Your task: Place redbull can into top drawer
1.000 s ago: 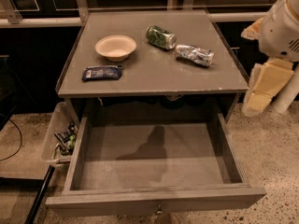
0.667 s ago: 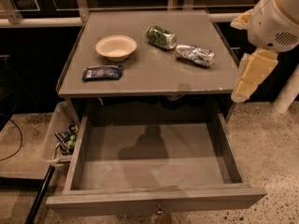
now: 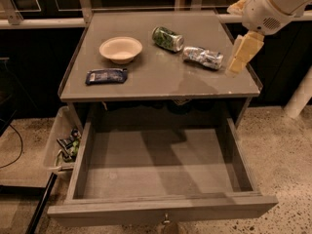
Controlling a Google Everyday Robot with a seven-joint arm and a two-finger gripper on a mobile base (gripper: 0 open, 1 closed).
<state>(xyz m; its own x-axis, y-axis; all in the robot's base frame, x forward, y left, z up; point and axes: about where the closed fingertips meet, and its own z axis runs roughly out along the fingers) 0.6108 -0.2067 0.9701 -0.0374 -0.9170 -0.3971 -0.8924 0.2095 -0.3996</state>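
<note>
Redbull can [image 3: 203,57] lay toppled just beside the gripper [image 3: 245,53], one end pointing at it; grip open and empty.

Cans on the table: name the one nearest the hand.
The silvery redbull can, just beside the hand at the table's right edge; the green-patterned can is farther.

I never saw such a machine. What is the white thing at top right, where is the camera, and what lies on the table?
The white thing is a robot arm; its pale gripper hangs over the right edge of the table, beside the redbull can, holding nothing visible. The one camera looks down on the table from its front. On it lie the redbull can, a green can, a bowl and a dark-blue packet. Below, the top drawer stands open and empty. A plastic bin sits at the left.
</note>
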